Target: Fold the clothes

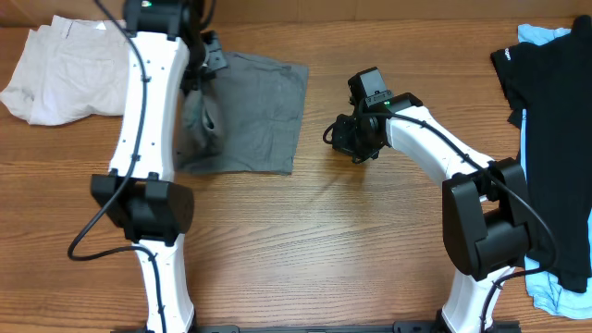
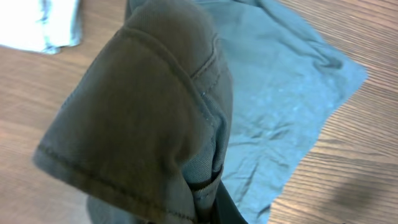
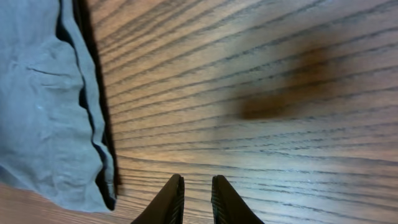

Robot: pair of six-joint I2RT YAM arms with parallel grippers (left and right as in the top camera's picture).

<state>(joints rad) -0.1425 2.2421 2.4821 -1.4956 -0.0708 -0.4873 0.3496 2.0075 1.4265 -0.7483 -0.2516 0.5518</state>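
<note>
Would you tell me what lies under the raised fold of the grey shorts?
The rest of the grey shorts lies there, spread flat on the wooden table. The raised fold, pinched by the left gripper, hides one of that gripper's fingers and the cloth directly beneath it.

Left claw [image 1: 207, 57] clamped shut, right claw [image 3: 195, 183] hovering narrowly parted

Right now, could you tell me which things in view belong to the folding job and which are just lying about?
Job in hand: grey shorts, one edge lifted by the left gripper; cream shorts, black garment and blue garment, waiting at the sides.
Not part of it: only the table; the right gripper hovers over it, holding nothing.
</note>
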